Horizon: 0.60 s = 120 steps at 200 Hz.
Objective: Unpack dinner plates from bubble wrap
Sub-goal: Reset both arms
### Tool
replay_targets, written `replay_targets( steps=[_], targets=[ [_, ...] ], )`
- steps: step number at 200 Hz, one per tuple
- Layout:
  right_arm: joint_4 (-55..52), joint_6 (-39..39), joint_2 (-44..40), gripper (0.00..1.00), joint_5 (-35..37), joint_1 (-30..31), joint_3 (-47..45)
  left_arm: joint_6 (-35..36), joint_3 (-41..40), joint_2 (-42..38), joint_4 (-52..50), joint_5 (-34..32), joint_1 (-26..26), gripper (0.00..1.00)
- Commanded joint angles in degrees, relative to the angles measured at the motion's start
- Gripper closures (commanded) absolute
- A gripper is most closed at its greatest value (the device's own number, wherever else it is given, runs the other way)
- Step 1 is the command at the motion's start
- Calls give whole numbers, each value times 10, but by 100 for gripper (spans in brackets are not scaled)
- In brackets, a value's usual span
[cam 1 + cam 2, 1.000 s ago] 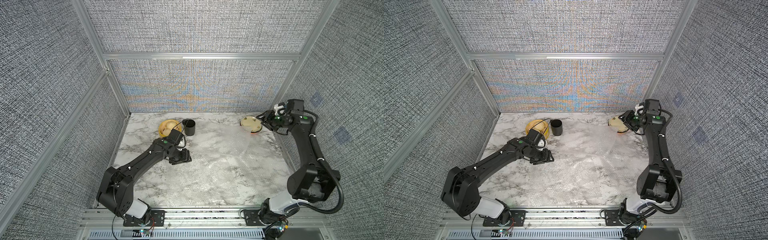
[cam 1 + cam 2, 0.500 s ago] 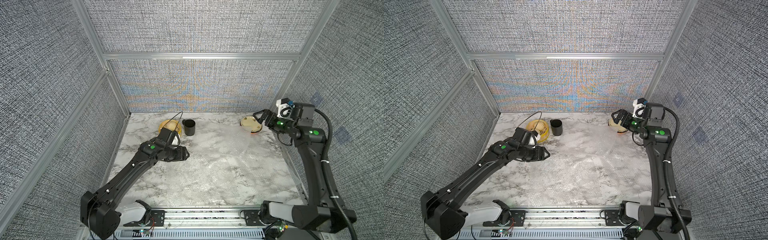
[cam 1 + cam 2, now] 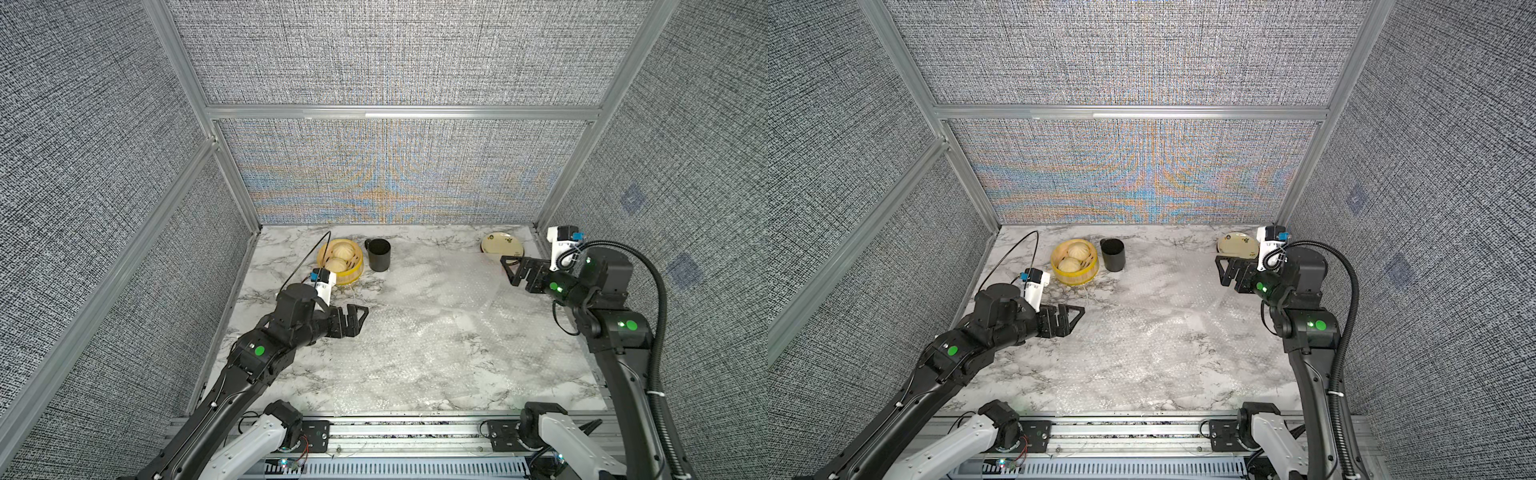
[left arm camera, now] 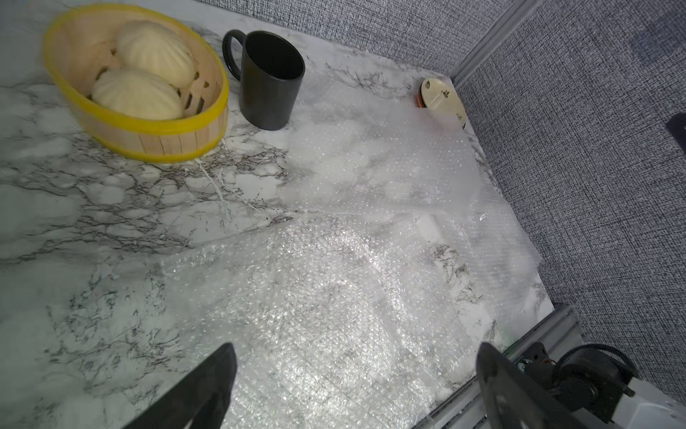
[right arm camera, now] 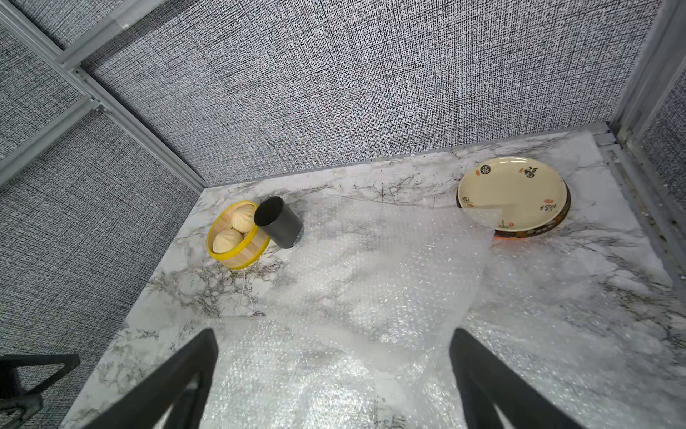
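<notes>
Held the left gripper point(image 3: 359, 320) above the counter point(image 3: 307, 370), jaws wide apart, empty. Held the right gripper point(image 3: 509, 271) likewise spread, gripping nothing. Found the plates point(image 5: 512, 197) stacked just beyond the right gripper: cream on top, a dark patterned rim and an orange edge beneath. Saw bubble wrap point(image 3: 415, 332) lying flat under and between both grippers, one corner lapping over the stack's nearer side. Noted a yellow basket point(image 3: 345, 279) with buns point(image 3: 341, 250) just beside a black mug point(image 3: 378, 254), beyond the left gripper.
</notes>
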Motion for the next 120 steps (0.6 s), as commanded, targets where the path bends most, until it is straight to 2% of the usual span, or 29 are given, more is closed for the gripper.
replay_targets(
  steps=[1, 27, 46, 66, 89, 120],
  targets=[
    [33, -23, -1, 1, -9, 0, -17, -28, -27, -28, 32, -67, 1, 0],
    [66, -40, -3, 1, 0, 0, -59, -69, -83, -57, 65, -125, 0, 0],
    [106, -43, 2, 1, 7, 0, -102, -135, -130, -87, 91, -206, 1, 0],
    [141, -46, 18, 1, 16, 0, -131, -146, -180, -120, 145, -278, 1, 0],
    [174, -45, 46, 1, 22, -3, -155, -113, -212, -129, 192, -323, 1, 0],
    [208, -46, 88, 1, 25, -11, -172, -49, -201, -96, 196, -364, 1, 0]
  ],
)
